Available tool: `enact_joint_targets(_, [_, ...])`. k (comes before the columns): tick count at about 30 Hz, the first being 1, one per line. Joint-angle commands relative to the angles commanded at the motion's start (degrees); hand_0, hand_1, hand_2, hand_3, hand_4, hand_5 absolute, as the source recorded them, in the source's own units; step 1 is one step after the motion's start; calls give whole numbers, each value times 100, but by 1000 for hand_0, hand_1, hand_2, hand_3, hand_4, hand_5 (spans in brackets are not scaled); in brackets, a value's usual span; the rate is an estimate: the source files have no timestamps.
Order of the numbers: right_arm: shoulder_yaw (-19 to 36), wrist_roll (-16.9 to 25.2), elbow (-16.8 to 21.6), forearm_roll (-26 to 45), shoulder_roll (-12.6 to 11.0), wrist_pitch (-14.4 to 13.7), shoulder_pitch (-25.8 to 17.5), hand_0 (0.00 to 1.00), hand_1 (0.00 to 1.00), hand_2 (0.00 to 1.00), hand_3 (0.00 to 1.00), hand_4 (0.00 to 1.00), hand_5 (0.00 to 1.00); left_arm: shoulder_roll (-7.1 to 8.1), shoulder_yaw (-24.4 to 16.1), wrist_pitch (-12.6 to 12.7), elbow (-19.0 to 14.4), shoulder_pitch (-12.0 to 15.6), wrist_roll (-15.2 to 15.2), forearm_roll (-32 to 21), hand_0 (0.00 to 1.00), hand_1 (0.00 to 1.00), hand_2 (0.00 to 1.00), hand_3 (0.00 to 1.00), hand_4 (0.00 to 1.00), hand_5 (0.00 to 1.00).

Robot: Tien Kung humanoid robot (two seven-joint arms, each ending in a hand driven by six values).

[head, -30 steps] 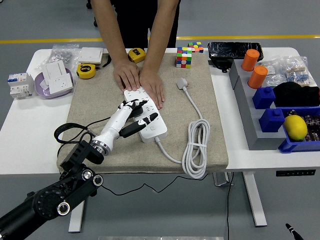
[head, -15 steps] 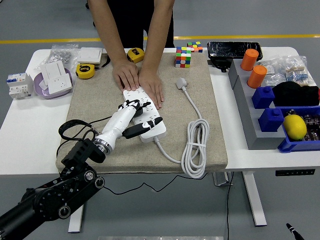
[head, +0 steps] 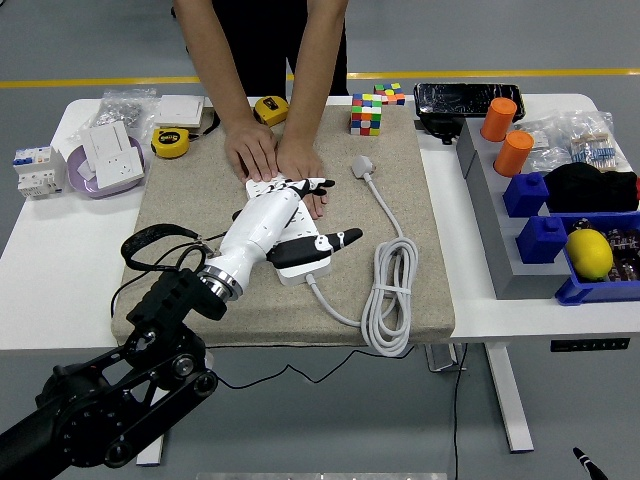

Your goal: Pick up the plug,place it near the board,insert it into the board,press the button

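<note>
A white table (head: 40, 270) is standing on a grey floor crossed by a yellow line (head: 90, 82) beyond its far edge, and a beige cloth mat (head: 200, 190) is covering the table's middle.

The robot's left hand (head: 285, 225) is reaching in from the lower left on its black arm (head: 120, 400), lying flat over the white power strip (head: 300, 262), its fingers spread wide and gripping nothing. The fingertips (head: 325, 185) are pointing away from the robot and the thumb (head: 340, 239) is sticking out to the hand's right. Part of the board is lying under the hand, with its near end, its middle between the fingers and thumb, and part of its far end showing.

Just past the fingertips, a person standing at the far side is pressing both hands (head: 275, 160) down on the far end of the strip, touching or nearly touching the robot's fingers.

The grey plug (head: 363, 166) is lying on the mat to the right of the hand and a little farther out, apart from it and not inserted. Its white cable (head: 390, 290) is running back toward the robot, coiling to the hand's right and curving in to the strip's near end.

Beyond the hand, a colour cube (head: 367, 113) is sitting at the mat's far edge. Far to the hand's right, a grey holder is holding orange cylinders (head: 508, 135) and a blue bin is holding a yellow lemon (head: 591, 253). To its left, a yellow tape measure (head: 171, 142) is resting near a wall socket (head: 110, 152).
</note>
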Motion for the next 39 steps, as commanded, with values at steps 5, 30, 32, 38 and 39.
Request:
enact_joint_targets(5, [-11, -4, 0, -9, -9, 3, -3, 824, 743, 740, 774, 998, 998, 0, 9, -640, -21, -34, 756, 402, 153, 51, 157, 891, 598, 116])
enact_joint_targets(30, [-33, -2, 0, 13, -9, 3, 1, 824, 743, 740, 774, 998, 998, -51, 248, -1779, 427, -188, 1151, 211, 135, 42, 151, 879, 499, 2])
enact_joint_targets(32, [-28, -4, 0, 10, -9, 2, 1, 824, 743, 740, 774, 998, 998, -52, 256, -1783, 429, -189, 1150, 207, 135, 42, 151, 879, 499, 2])
enact_joint_targets(38, [-16, -2, 0, 7, -9, 1, 6, 823, 743, 740, 774, 998, 998, -42, 265, -1850, 536, -206, 1203, 251, 135, 41, 150, 875, 497, 2])
enact_joint_targets(39, [-12, -3, 0, 8, -9, -2, 6, 823, 743, 740, 774, 998, 998, -34, 261, -1871, 560, -206, 1214, 251, 135, 41, 150, 875, 497, 2])
